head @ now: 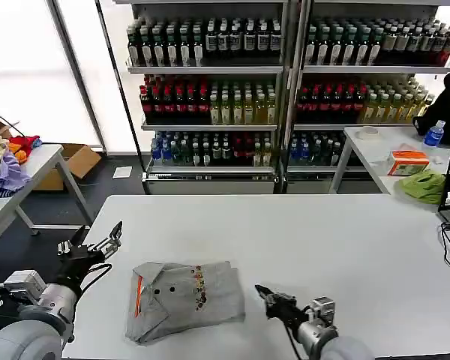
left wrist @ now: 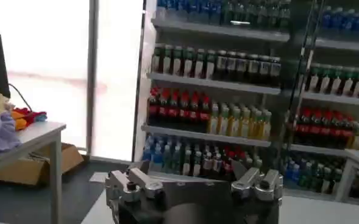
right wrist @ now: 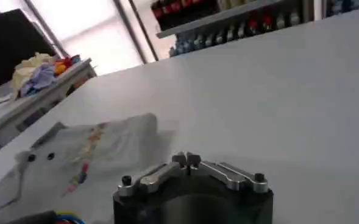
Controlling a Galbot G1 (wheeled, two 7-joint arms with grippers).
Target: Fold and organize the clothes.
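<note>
Your folded grey shirt (head: 184, 298) lies near the worktop's (head: 345, 232) front edge, left of centre, orange-lined collar toward the left edge. Your left gripper (head: 90, 241) hovers over the left edge — fingers spread apart. Your right gripper (head: 268, 294) sits just beside the shirt — fingertips pressed together.

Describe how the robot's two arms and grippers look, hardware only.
Both arms are rounded light grey shells ending in silver-grey wrist blocks with black cables. The left gripper has a black body carrying silvery metal fingers with dark bolt heads. The right gripper is black from the head view; its wrist view shows a black housing and silvery bolted fingers, with coloured wires beside it.
</note>
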